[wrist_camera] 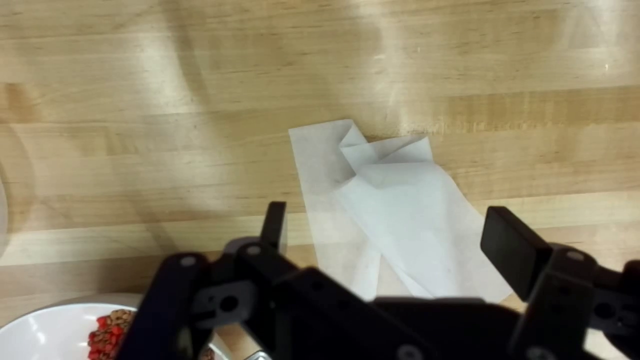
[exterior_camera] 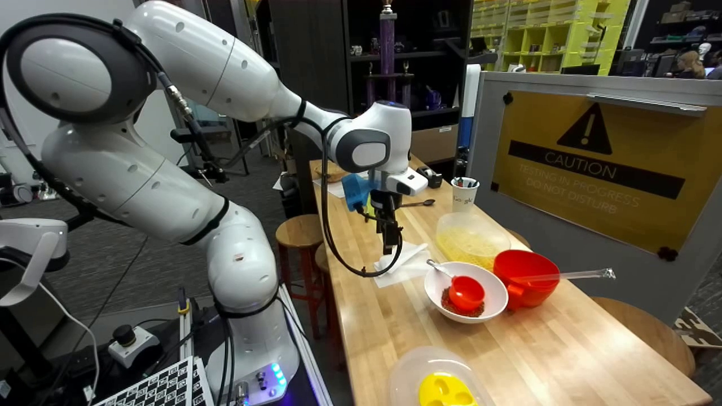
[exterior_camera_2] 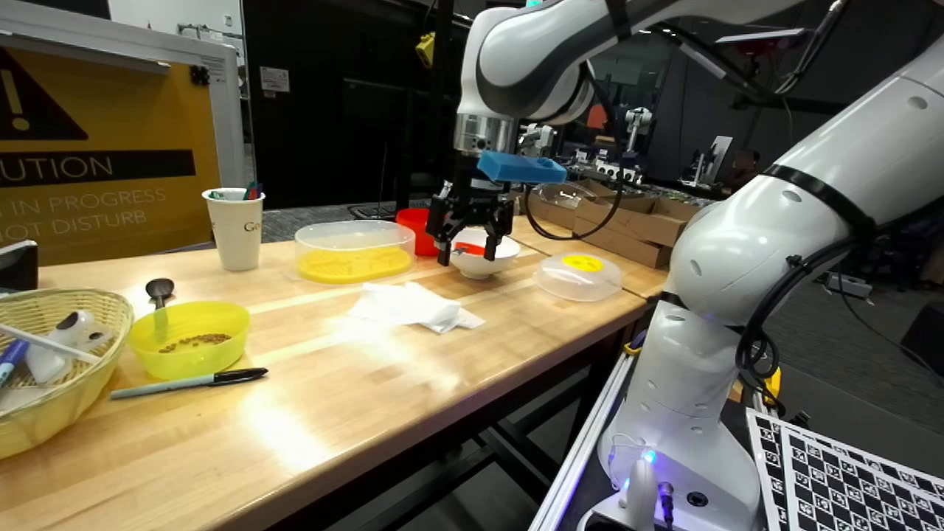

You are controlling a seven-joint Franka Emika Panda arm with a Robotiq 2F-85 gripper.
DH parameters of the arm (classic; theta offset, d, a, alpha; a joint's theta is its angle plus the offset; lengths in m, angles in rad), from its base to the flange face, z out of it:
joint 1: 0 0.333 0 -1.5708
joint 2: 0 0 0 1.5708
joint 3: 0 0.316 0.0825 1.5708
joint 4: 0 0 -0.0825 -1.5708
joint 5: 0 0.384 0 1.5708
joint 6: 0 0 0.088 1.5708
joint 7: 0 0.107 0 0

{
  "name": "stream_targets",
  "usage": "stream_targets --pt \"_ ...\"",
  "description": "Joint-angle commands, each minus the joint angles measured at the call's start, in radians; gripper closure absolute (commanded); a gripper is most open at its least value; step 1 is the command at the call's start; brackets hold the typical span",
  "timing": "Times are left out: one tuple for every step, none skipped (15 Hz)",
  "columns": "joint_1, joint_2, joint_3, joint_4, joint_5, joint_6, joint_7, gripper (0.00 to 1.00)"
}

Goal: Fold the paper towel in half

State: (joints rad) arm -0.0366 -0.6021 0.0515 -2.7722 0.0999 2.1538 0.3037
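Wide claw (wrist_camera: 387, 230) above the paper towel (wrist_camera: 412, 210)

I see that its two fingers (wrist_camera: 515, 252) stand far apart. In the wrist view, the towel lies near the centre, on the wooden table (wrist_camera: 525, 160), rumpled and partly doubled. At lower left is a white bowl (wrist_camera: 50, 330).

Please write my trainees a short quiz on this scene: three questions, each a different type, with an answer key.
1. True or false: the end effector stands open.
2. Multiple choice: which item rests in the white bowl? a) a marker; b) a red scoop; c) a black spoon.
3. Fill in the blank: the paper towel, creased and unevenly overlapped, lies on the wooden ____.

Key: 1. True. 2. b. 3. table.
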Motion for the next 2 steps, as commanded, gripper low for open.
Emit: stream_targets --pt "-0.005 0.000 0.004 0.001 0.003 -0.002 -0.003 0.00" --pt "-0.005 0.000 0.004 0.001 0.003 -0.002 -0.003 0.00"
